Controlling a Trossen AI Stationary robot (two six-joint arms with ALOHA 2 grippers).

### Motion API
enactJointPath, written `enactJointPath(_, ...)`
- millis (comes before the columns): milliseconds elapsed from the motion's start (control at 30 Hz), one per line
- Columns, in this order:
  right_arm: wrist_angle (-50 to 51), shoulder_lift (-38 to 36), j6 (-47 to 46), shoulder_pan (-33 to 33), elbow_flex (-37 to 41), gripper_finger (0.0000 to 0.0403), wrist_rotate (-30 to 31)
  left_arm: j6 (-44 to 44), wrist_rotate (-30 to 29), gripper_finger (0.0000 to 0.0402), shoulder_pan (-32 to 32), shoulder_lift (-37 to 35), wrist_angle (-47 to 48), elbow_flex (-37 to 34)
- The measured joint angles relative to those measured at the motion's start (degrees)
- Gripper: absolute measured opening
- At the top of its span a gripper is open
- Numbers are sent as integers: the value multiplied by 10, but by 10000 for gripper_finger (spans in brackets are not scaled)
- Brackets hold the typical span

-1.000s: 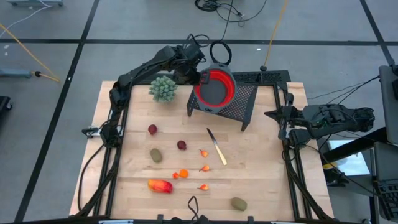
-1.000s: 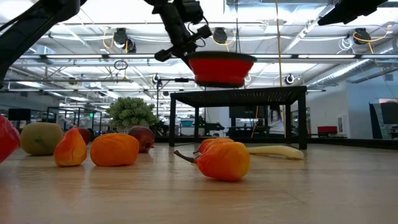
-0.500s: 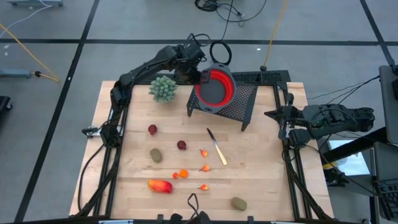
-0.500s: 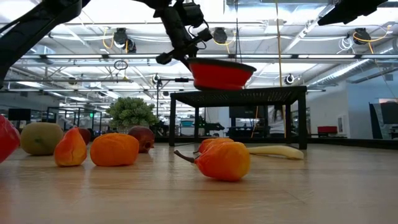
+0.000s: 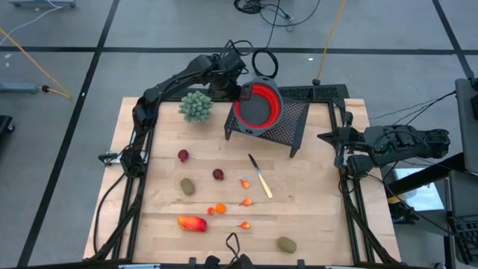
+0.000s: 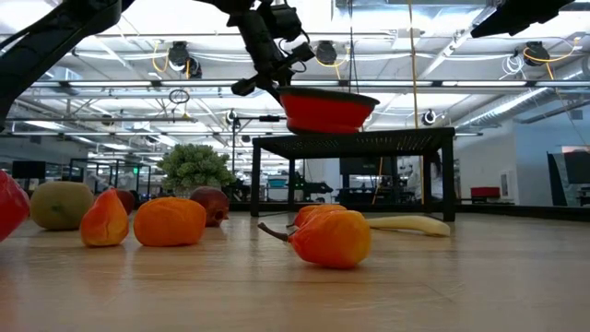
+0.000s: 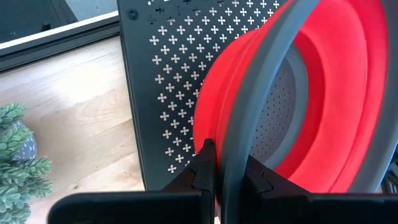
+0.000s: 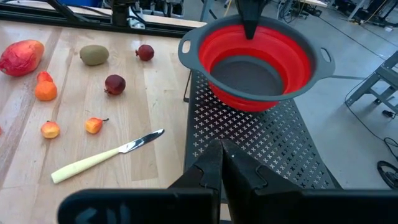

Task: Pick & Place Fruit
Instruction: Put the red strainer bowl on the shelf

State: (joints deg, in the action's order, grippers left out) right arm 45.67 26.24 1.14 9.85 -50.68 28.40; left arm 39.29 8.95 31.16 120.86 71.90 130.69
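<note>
Gripping the grey rim of a red colander [image 5: 258,104] with the left gripper [image 5: 243,93], jaws pinched narrow on that rim, fingers [image 7: 205,168] pressing either side of it in the left wrist view. Holding the colander tilted, low over a black perforated rack [image 5: 287,123] at the far side of the wooden table [image 5: 314,217]. Waiting at the table's right edge with the right gripper [image 8: 221,163], jaws pressed together on nothing, pointing toward the rack.

Lying well apart from both sets of jaws, all the fruit, spread over the near half of the table. Sitting nearest the front edge: the red-orange-yellow oblong [image 5: 192,223] and one brownish-green oval [image 5: 286,244]. Resting farther in: the other oval [image 5: 187,186], a dark red ball [image 5: 218,174], another small dark red piece [image 5: 183,155], and tiny orange bits [image 5: 218,208] scattered between them. Lying just beside those bits, toward the rack, a yellow-handled knife [image 5: 260,178]. Standing near the left gripper, beside the rack, a pale green knobbly bunch [image 5: 196,106].
</note>
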Motion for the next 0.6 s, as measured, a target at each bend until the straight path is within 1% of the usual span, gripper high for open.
enactJointPath(133, -2, 0, 0, 0, 0, 0, 0, -6, 0, 29, 0, 0, 0, 0)
enactJointPath(233, -8, 0, 0, 0, 0, 0, 0, -6, -11, 46, 0, 0, 0, 0)
enactJointPath(600, -9, 0, -1, 0, 0, 0, 0, -13, -15, 167, 0, 0, 0, 0)
